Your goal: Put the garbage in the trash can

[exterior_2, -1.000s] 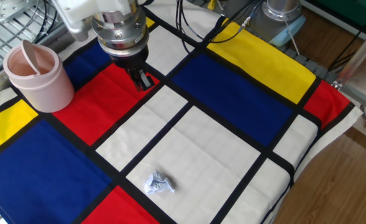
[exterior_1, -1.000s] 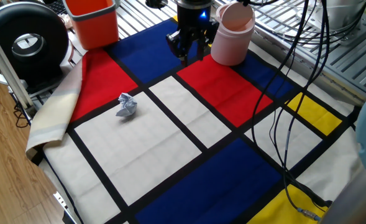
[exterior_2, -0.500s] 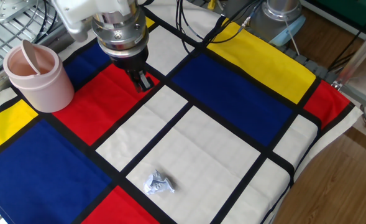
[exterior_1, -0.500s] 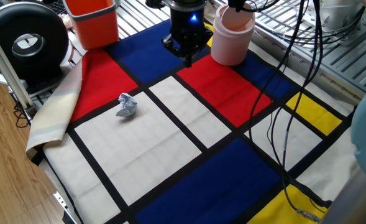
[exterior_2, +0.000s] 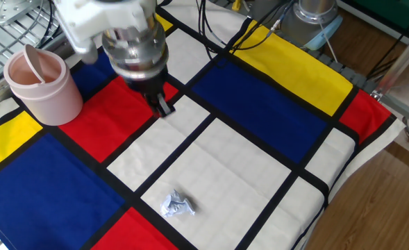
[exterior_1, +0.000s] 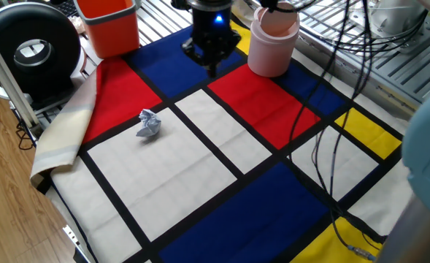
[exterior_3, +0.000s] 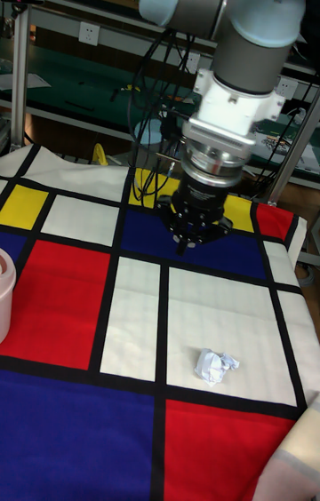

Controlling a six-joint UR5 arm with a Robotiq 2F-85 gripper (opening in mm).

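The garbage [exterior_1: 149, 124] is a small crumpled wad of white-grey paper lying on a white panel of the cloth, also visible in the other fixed view [exterior_2: 178, 204] and the tall view [exterior_3: 215, 366]. The trash can [exterior_1: 271, 42] is a pale pink cylinder with a swing lid, standing at the far side [exterior_2: 43, 87]; only its edge [exterior_3: 4, 288] shows in the tall view. My gripper [exterior_1: 213, 67] points down above the cloth near a black stripe [exterior_2: 164, 108], its fingers together and holding nothing [exterior_3: 191, 243]. It hangs well away from the garbage but closer to it than to the trash can.
An orange square-sided bin [exterior_1: 109, 25] stands at the far left corner. A black round device [exterior_1: 28, 47] sits off the table to the left. Black cables [exterior_1: 331, 131] trail over the right part of the cloth. The cloth's left edge [exterior_1: 58, 142] is folded up.
The gripper has shifted away from the trash can and a little towards the garbage, still shut. The garbage and both bins have not moved.
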